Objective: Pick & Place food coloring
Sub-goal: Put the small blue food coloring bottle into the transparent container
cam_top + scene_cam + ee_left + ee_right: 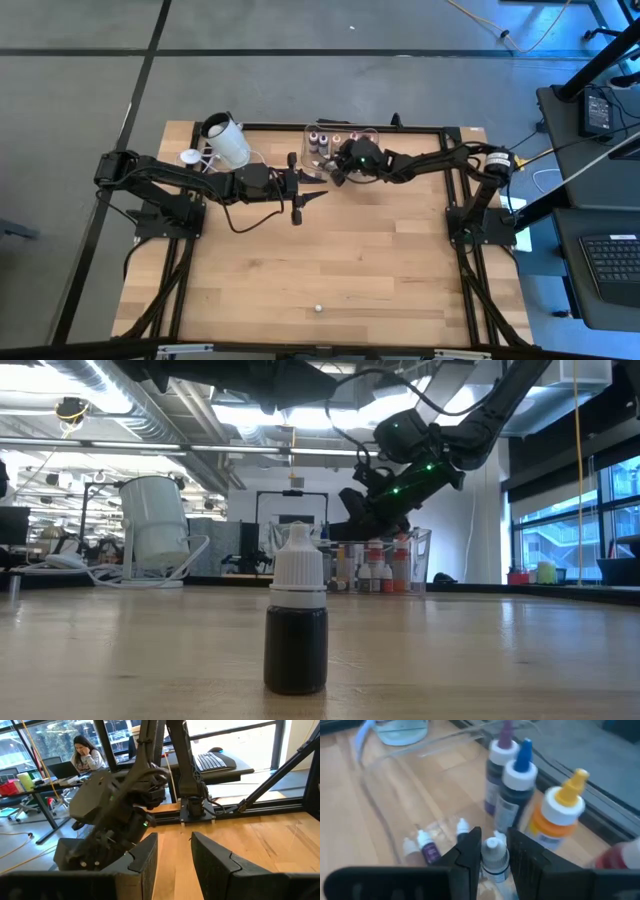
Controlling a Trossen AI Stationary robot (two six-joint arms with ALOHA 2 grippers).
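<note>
Presently the right gripper (494,851) is over the clear tub (342,130) at the table's far edge, fingers narrowed on a pale-capped small bottle (493,860). Judged light, rigid and slick; the cap shoulder is the sound hold. Taller bottles (519,785) crowd close beside and could be knocked. The left gripper (174,855) waits mid-table, fingers part-open, empty. Another bottle (297,628) stands alone nearer the front.
</note>
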